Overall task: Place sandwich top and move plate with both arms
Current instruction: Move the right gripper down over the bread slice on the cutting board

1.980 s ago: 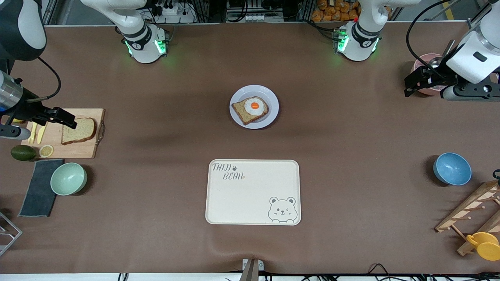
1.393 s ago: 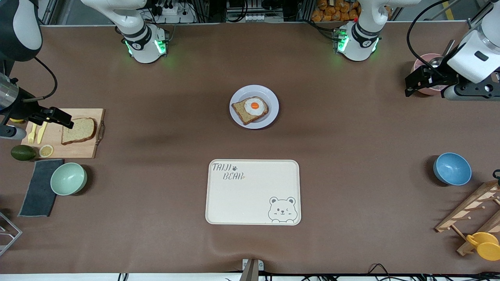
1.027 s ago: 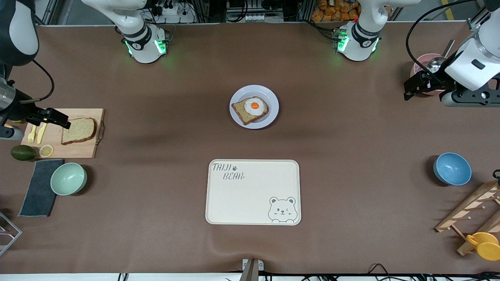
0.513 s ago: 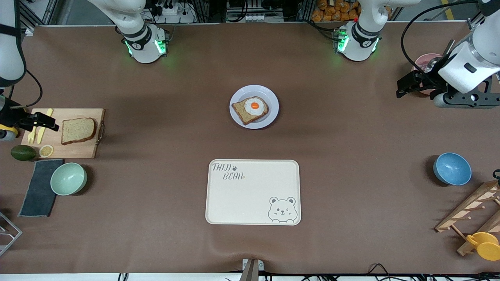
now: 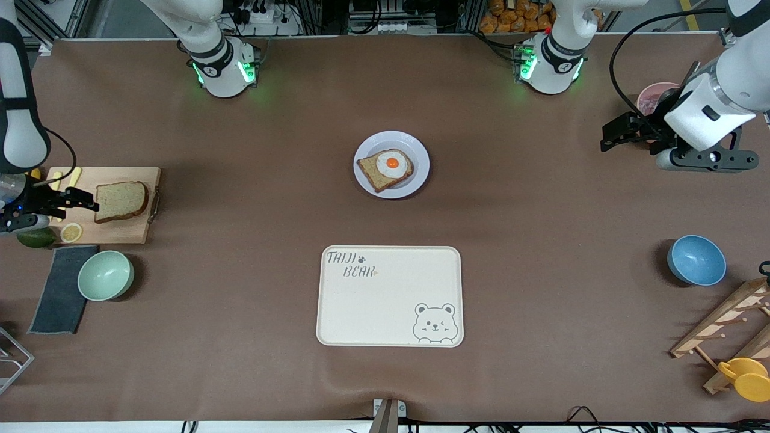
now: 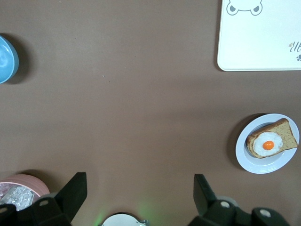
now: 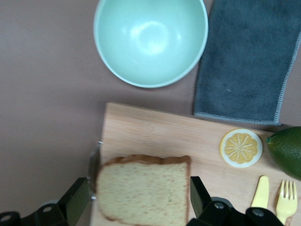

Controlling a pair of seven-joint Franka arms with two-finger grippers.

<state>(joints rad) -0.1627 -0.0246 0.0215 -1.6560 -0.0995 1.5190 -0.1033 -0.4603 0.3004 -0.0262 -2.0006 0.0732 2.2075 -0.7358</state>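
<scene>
A broad stretch of bare brown table (image 5: 541, 252) lies between the wooden cutting board (image 5: 114, 225) at the right arm's end and the plate (image 5: 415, 180) in the middle, with the cream bear tray (image 5: 390, 296) nearer the front camera than the plate. The right gripper (image 5: 81, 200) is coming down, still well above the board, its fingers (image 7: 75, 200) spread wide, not yet at the sides of the sandwich top (image 5: 121, 201). The left gripper (image 5: 616, 135) hovers over bare table near the pink bowl (image 5: 648, 96) at the left arm's end, its fingers (image 6: 73, 195) also apart and holding nothing. The sandwich top is a plain brown slice with darker crust, lying flat on the board beside a lemon slice (image 5: 71, 232); a second slice carrying a fried egg (image 5: 391, 163) sits on the lavender-white plate
</scene>
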